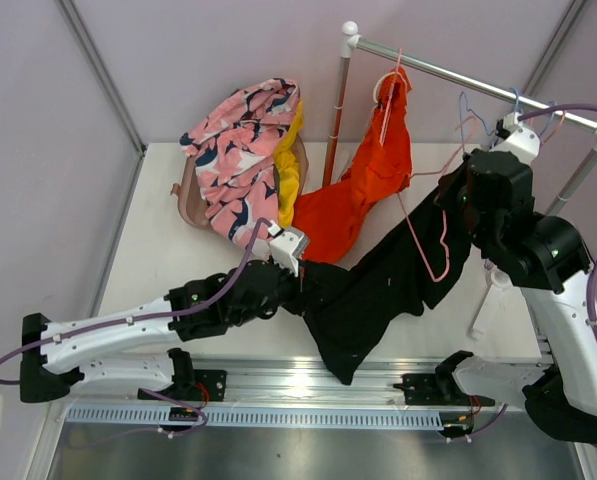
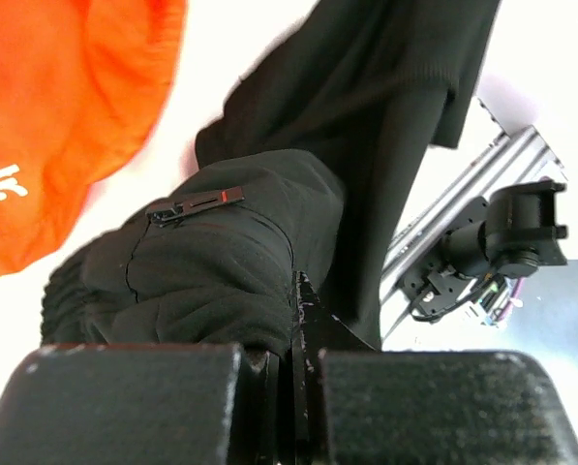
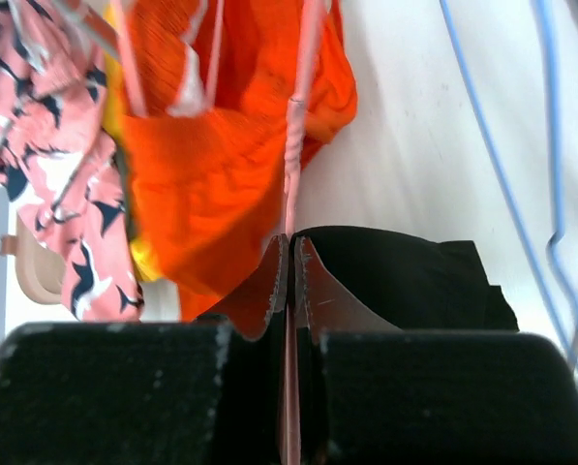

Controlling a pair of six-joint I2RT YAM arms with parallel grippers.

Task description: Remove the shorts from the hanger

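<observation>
Black shorts (image 1: 378, 290) stretch across the table between my two arms. My left gripper (image 1: 300, 278) is shut on a bunched end of them, seen as black cloth (image 2: 221, 262) around its fingertips (image 2: 298, 291). My right gripper (image 1: 456, 195) is shut on the thin pink hanger (image 1: 440, 262), whose wire (image 3: 293, 145) runs up from between its fingers (image 3: 291, 257); the black shorts (image 3: 414, 281) lie just beyond. Orange shorts (image 1: 373, 180) hang from another hanger on the rail. Pink patterned shorts (image 1: 238, 150) and yellow shorts (image 1: 290, 175) lie piled at the back left.
A clothes rack with a metal rail (image 1: 478, 85) and an upright pole (image 1: 336, 120) stands at the back. Blue hangers (image 1: 488, 115) hang on the rail near my right arm. A tan basket (image 1: 186, 200) sits under the pile. Purple walls enclose the table.
</observation>
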